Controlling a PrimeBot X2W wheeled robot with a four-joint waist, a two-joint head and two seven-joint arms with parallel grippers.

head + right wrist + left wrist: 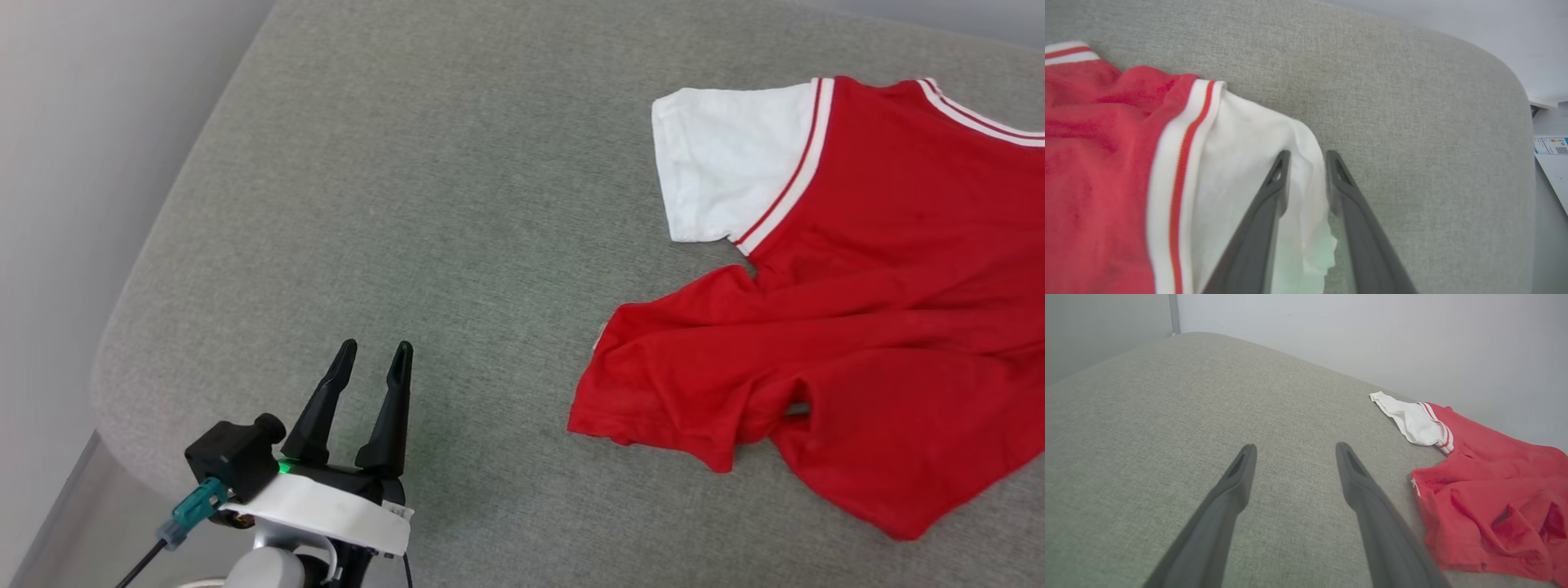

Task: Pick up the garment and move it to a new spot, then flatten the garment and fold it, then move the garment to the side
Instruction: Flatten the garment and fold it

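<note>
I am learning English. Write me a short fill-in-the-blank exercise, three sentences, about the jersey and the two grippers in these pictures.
1. The jersey has a ____ body with striped trim.
2. The open left gripper hangs over the bare ____ cushion, apart from the jersey.
3. The right gripper has its fingertips at the edge of the jersey's white ____.

Missing words: red; grey; sleeve.

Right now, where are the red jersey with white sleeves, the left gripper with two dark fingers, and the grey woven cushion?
Red jersey (882, 310): head view, red body cloth.
Left gripper (376, 346): head view, midway between fingertips.
Grey woven cushion (424, 188): head view, bare top surface.
</note>
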